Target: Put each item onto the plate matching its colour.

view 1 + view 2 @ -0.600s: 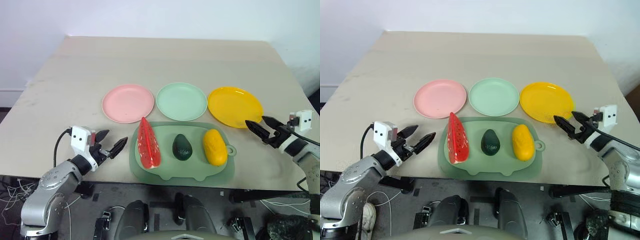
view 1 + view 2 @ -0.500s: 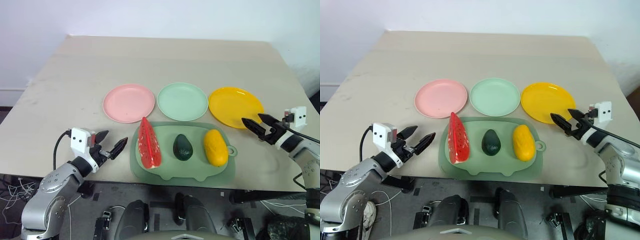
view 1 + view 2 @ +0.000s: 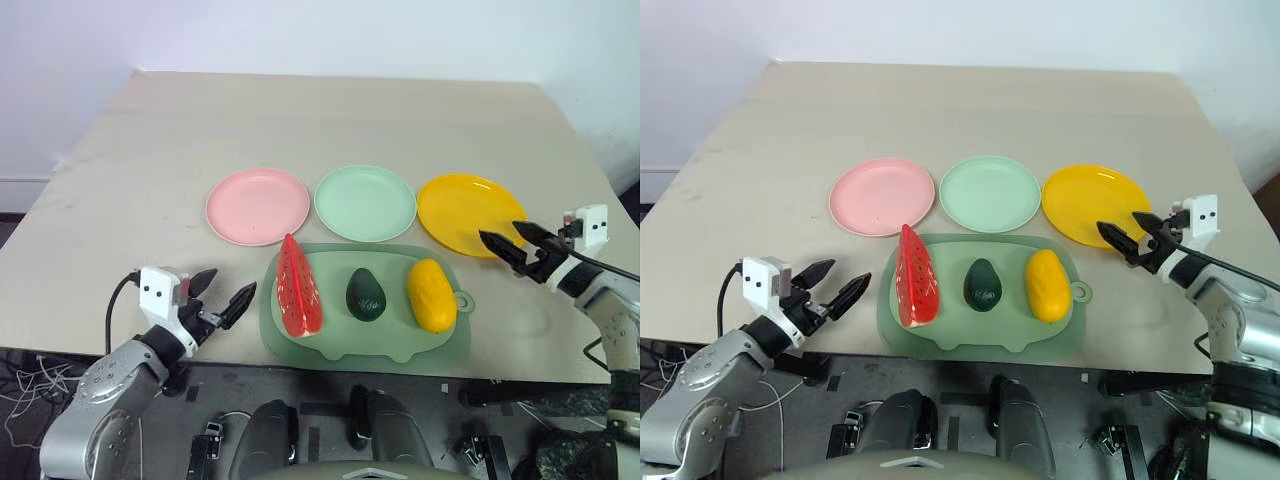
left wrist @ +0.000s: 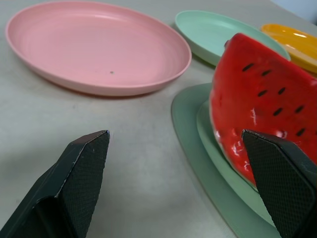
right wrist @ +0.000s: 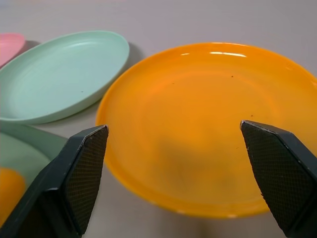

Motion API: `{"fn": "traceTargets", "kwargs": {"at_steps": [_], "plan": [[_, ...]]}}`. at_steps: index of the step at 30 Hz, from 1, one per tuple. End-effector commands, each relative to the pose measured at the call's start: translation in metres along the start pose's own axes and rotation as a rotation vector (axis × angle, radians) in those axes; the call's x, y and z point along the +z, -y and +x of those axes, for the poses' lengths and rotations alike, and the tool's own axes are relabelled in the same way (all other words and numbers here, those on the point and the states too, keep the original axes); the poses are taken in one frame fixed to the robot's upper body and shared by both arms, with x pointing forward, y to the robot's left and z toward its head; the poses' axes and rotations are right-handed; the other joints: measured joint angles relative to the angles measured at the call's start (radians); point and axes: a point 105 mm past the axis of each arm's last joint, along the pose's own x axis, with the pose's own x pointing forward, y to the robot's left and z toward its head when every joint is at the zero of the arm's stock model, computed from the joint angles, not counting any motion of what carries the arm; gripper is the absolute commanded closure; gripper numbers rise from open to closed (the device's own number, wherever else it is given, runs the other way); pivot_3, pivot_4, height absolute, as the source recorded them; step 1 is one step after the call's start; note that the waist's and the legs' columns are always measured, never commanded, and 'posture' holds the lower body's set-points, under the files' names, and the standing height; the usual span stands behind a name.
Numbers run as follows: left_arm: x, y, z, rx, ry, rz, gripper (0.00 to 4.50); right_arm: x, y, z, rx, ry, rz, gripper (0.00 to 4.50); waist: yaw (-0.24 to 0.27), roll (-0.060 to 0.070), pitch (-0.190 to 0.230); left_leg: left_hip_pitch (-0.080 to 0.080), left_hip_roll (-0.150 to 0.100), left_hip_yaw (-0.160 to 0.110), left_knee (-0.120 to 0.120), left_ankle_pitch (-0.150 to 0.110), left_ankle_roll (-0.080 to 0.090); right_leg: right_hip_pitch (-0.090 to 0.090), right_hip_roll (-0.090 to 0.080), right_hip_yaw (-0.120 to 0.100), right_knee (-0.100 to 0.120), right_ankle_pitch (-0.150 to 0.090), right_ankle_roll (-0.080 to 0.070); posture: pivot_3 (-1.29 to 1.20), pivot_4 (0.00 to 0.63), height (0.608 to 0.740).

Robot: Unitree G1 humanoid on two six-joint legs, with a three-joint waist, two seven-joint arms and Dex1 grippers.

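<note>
- Beige table (image 3: pixel 150 150) against a white wall carries everything; nothing has been sorted yet.
- Pale green tray (image 3: pixel 300 345) sits at the near edge, holding all three toy foods in a row.
- Three plates line up just beyond the tray: pink plate (image 3: pixel 257 205) on the left, mint plate (image 3: pixel 364 202) in the middle, yellow plate (image 3: pixel 470 213) on the right. All three are bare.
- Watermelon wedge (image 3: pixel 297 287) lies at the tray's left end, its long axis running away from the robot, with the far tip pointing toward the pink plate's near rim.
- Yellow fruit (image 3: pixel 430 293) lies at the tray's right end, just short of the yellow plate; the avocado (image 3: pixel 365 294) sits between the two, in front of the mint plate.
- Left tool (image 3: pixel 222 296) hovers just left of the tray, fingers spread wide with nothing held. It points at the wedge's flank, so this arm is nearer the wedge, probably the first pick.
- Right tool (image 3: pixel 515 246) hangs at the yellow plate's near right rim, spread equally wide and empty; the yellow fruit lies to its left and nearer the robot.
</note>
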Motion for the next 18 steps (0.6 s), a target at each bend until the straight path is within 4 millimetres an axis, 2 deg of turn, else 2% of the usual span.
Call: {"fn": "traceTargets", "kwargs": {"at_steps": [1,7,11,14,16,18], "plan": [[0.012,-0.009,-0.001,-0.007,0.032,0.040,0.03,0.018,-0.011,-0.009,-0.006,0.064,-0.020,0.00,0.000,0.000,0.000,0.000,0.000,0.000,0.000,0.000,0.000,0.000,0.000,0.000,0.000,0.000,0.000,0.00,0.150,0.740],[0.007,-0.027,0.004,-0.034,-0.015,0.075,0.03,0.016,-0.029,-0.021,-0.029,0.084,0.011,0.00,0.000,0.001,0.000,0.000,0.000,0.000,0.000,0.000,0.000,0.000,0.001,0.000,0.000,0.000,0.000,0.00,0.150,0.740],[0.013,-0.034,0.010,-0.070,-0.006,0.072,0.03,0.022,-0.065,-0.035,0.036,0.064,0.001,0.00,0.002,0.001,0.000,-0.001,0.000,0.000,0.000,0.000,0.000,-0.002,0.000,0.000,0.000,0.000,0.000,0.00,0.150,0.740],[0.009,-0.040,0.015,-0.076,-0.021,0.092,0.03,0.014,-0.090,-0.039,0.066,0.013,0.003,0.00,0.000,0.000,0.000,-0.001,0.001,0.000,0.000,0.000,0.000,-0.001,0.000,0.000,0.000,0.000,0.000,0.00,0.150,0.740],[0.011,-0.038,0.020,-0.093,-0.007,0.083,0.03,0.014,-0.109,-0.043,0.088,-0.006,0.011,0.00,0.000,0.000,0.000,-0.001,0.001,0.000,-0.001,0.000,0.000,-0.001,0.000,0.000,0.000,-0.001,-0.002,0.00,0.150,0.740],[0.014,-0.034,0.024,-0.112,0.006,0.072,0.03,0.016,-0.117,-0.046,0.083,-0.010,0.021,0.00,0.000,0.000,0.000,-0.002,0.001,0.000,-0.001,0.000,0.000,-0.002,0.000,0.000,0.000,-0.001,-0.002,0.00,0.150,0.740]]}}
